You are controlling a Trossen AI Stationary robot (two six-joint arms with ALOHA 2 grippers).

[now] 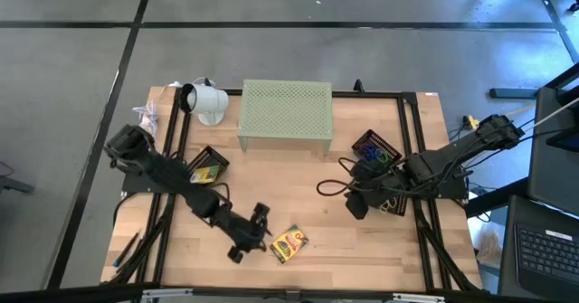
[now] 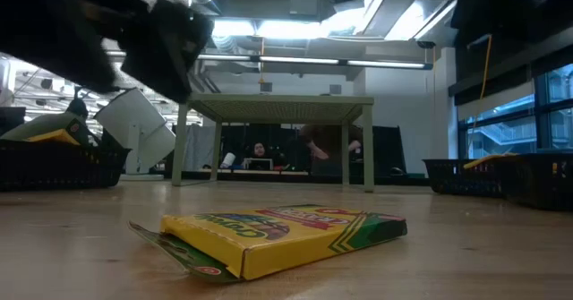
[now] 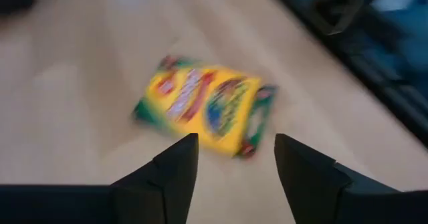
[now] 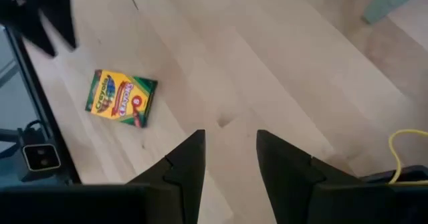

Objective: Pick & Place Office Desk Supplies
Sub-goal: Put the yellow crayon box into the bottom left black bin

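My left gripper [image 1: 260, 228] hangs low with fingers spread apart; my right gripper [image 1: 355, 203] waits, fingers parted, holding nothing.

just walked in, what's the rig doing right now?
Desk-supply sorting. The left gripper is open, empty, beside a yellow crayon box lying flat on the table, not touching it. The right gripper hovers near the right mesh tray, empty, fingers apart. Another crayon box sits in the left mesh tray.

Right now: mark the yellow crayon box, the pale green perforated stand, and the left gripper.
yellow crayon box [image 1: 289, 243], high view, centre of its top face.
pale green perforated stand [image 1: 285, 108], high view, middle of its top.
left gripper [image 3: 235, 158], left wrist view, midway between fingertips.
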